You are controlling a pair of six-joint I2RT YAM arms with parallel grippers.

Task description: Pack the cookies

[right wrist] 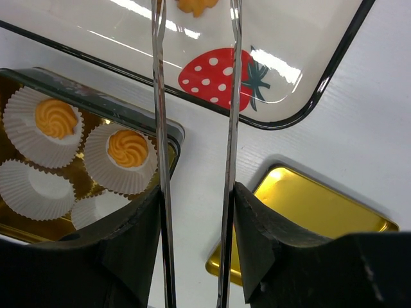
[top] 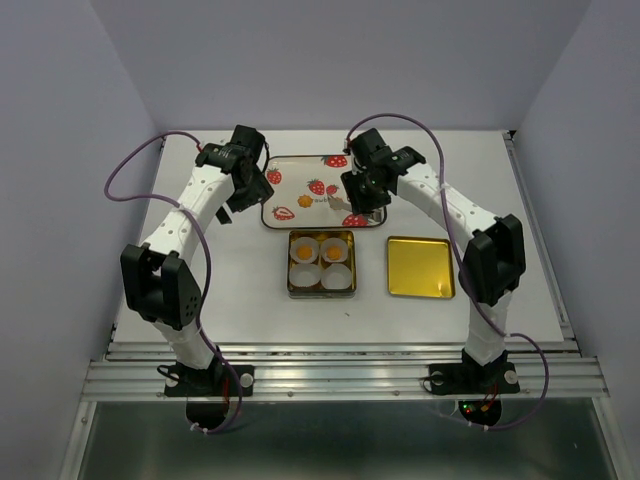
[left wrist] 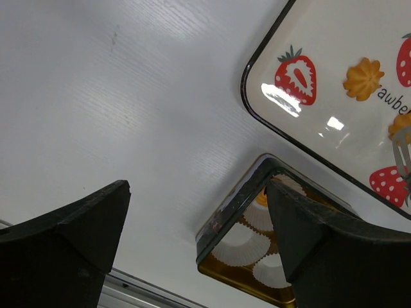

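One orange-yellow cookie (top: 305,201) lies on the strawberry-printed tray (top: 300,172); it also shows in the left wrist view (left wrist: 363,78). A second cookie (left wrist: 399,124) lies at the tips of the metal tongs (right wrist: 158,96), seen between their arms in the right wrist view (right wrist: 196,5). Two more cookies (right wrist: 56,117) (right wrist: 127,147) sit in white paper cups in the far row of the gold tin (top: 321,292). My right gripper (right wrist: 196,192) is shut on the tongs over the tray's near right part. My left gripper (left wrist: 196,186) is open and empty, left of the tray.
The tin's near two paper cups (top: 304,277) (top: 336,277) are empty. The gold lid (top: 420,267) lies flat right of the tin. The tin's dark rim (left wrist: 231,215) shows between my left fingers. Grey walls enclose the white table on three sides.
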